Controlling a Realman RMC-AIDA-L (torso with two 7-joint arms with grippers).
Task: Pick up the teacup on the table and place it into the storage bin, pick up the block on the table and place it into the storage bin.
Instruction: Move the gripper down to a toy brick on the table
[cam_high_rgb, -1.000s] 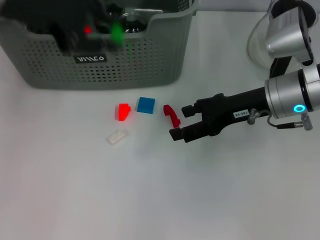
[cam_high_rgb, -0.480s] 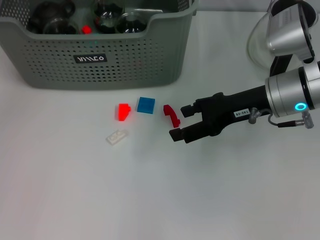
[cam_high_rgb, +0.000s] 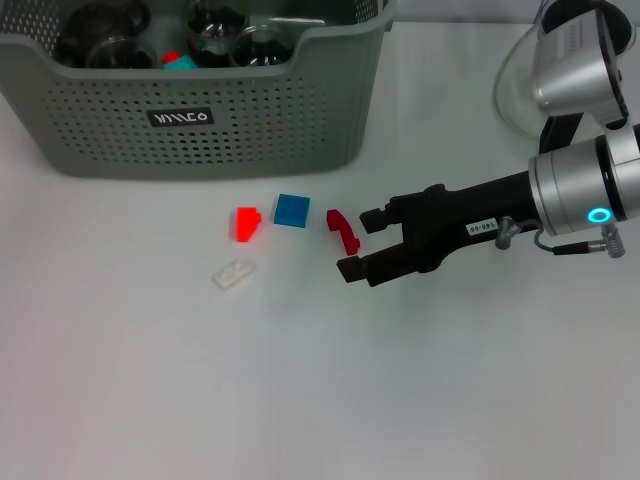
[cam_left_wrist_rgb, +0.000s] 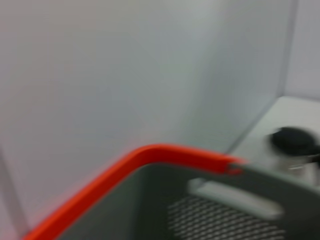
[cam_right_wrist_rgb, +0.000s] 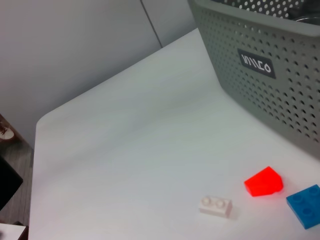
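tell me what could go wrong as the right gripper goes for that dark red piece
The right gripper is open right beside the small curved dark red block; a misaligned close could flick it away. The blue block sits close by and could get nudged. The lift must then clear the storage bin wall.
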